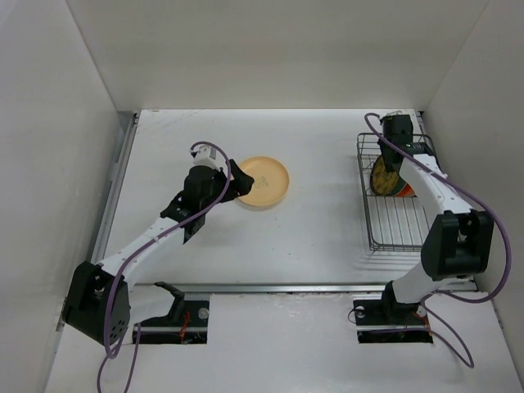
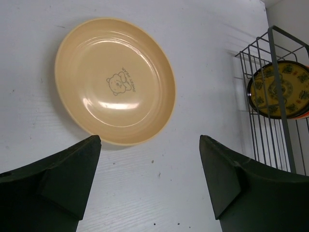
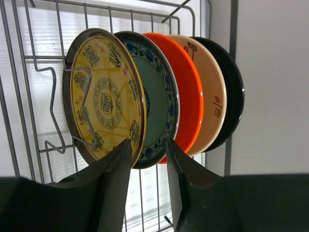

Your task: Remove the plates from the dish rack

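A peach-tan plate [image 1: 264, 182] lies flat on the table, also in the left wrist view [image 2: 116, 79]. My left gripper [image 1: 239, 178] is open and empty at its near left rim, well above the table [image 2: 150, 145]. The wire dish rack [image 1: 393, 225] stands at the right. In it, on edge, are a yellow-patterned plate [image 3: 104, 101], a blue-patterned plate [image 3: 157, 106], an orange-red plate [image 3: 188, 96], a beige plate [image 3: 210, 96] and a black plate [image 3: 234, 92]. My right gripper [image 3: 148, 145] is narrowly open, with the lower rims of the yellow and blue plates between its fingers.
White walls close in the table on the left, back and right. The rack [image 2: 270, 135] sits close to the right wall, its near half bare wire. My right arm reaches over the rack from the front [image 1: 386, 164].
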You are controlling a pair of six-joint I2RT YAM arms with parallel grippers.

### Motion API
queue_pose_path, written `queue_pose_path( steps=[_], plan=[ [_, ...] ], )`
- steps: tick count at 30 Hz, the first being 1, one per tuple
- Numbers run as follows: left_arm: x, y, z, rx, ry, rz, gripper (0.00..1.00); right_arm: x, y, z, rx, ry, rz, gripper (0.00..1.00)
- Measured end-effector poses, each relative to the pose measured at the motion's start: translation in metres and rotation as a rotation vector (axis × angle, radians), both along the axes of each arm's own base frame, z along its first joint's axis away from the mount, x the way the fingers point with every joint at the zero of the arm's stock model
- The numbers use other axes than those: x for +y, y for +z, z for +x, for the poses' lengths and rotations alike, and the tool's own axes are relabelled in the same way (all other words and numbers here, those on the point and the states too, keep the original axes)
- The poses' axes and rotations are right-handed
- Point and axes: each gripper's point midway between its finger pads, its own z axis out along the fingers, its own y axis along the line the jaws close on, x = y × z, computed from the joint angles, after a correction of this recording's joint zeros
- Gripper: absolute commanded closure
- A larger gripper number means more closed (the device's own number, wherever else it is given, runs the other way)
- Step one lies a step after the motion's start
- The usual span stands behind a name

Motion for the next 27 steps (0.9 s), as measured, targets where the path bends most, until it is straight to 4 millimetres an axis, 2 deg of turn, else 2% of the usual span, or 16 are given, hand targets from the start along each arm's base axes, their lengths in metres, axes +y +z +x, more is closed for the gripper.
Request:
queue_pose_path(
  steps=[8, 17, 23, 27],
  plan=[
    [0.000, -0.002, -0.001, 0.000, -0.004, 0.008, 0.21, -0.005, -0.013, 0.002, 0.027, -0.013, 0.023, 0.73],
    [0.000, -0.002, -0.001, -0.001, -0.005, 0.010, 0.22, -0.007, -0.029, 0.003, 0.063, -0.016, 0.044, 0.77],
    [0.000, -0.002, -0.001, -0.001, -0.005, 0.010, 0.22, -0.005, -0.026, 0.011, 0.016, -0.041, 0.073, 0.95],
    [0.001, -0.002, 0.000, -0.002, 0.000, 0.012, 0.22, -0.003, -0.026, 0.012, 0.004, -0.053, 0.091, 1.00]
  ],
)
